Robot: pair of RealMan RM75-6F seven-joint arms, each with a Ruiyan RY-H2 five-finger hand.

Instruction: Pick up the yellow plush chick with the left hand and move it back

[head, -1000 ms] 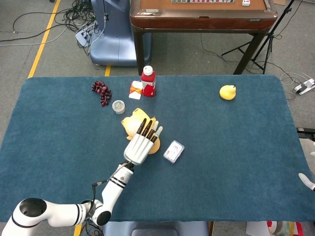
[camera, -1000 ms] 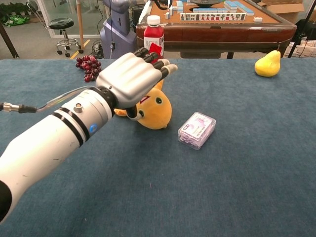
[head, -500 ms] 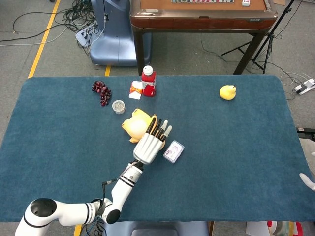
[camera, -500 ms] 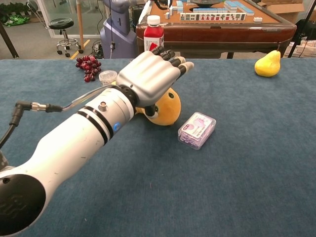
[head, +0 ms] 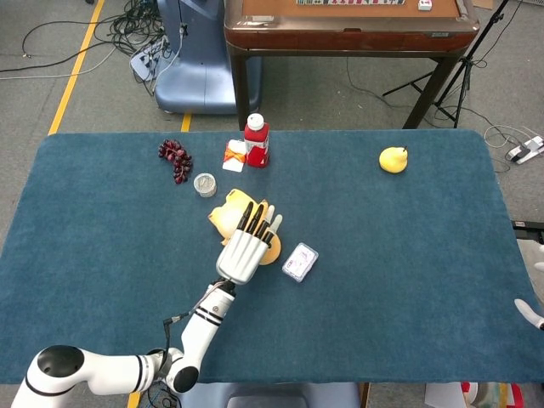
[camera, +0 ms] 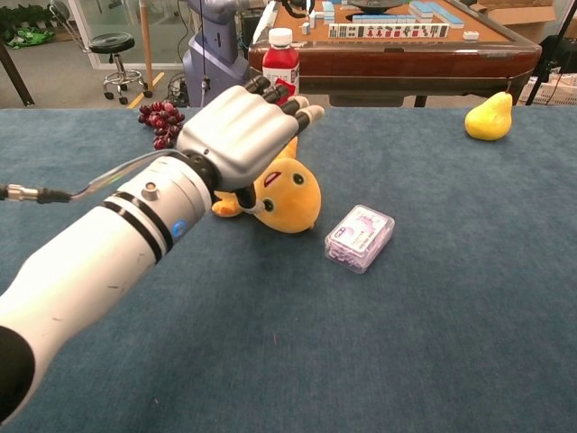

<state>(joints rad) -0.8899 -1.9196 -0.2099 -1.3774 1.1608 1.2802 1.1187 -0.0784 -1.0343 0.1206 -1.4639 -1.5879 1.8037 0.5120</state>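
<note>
Starting at the table's [head: 102,255] left, a bunch of grapes [head: 175,158] sits at about ten o'clock from the centre, with a small round tin [head: 204,184] just beside it toward the middle. Next comes the left hand [camera: 239,135], hovering over the yellow plush chick [camera: 287,197] with its fingers extended forward and lying close together; whether the palm or thumb touches the toy underneath, I cannot tell. Nothing is visibly enclosed, so I judge the grasp not yet made. The chick lies on its side near the table's centre, face toward the chest camera, partly covered by the hand. Beyond it at twelve o'clock stands a red bottle [head: 256,141] with a white cap, a small red and white packet [head: 233,156] beside it. A clear plastic box [camera: 360,237] rests just beside the chick at four o'clock. A yellow pear [head: 393,159] sits well apart at two o'clock.

The chick looks soft, light and squashy, so it should yield rather than slip; wrapping the fingers around its round body, not a wing or beak, seems the surest hold. The right hand is only partly visible, at the right edge of the head view.
</note>
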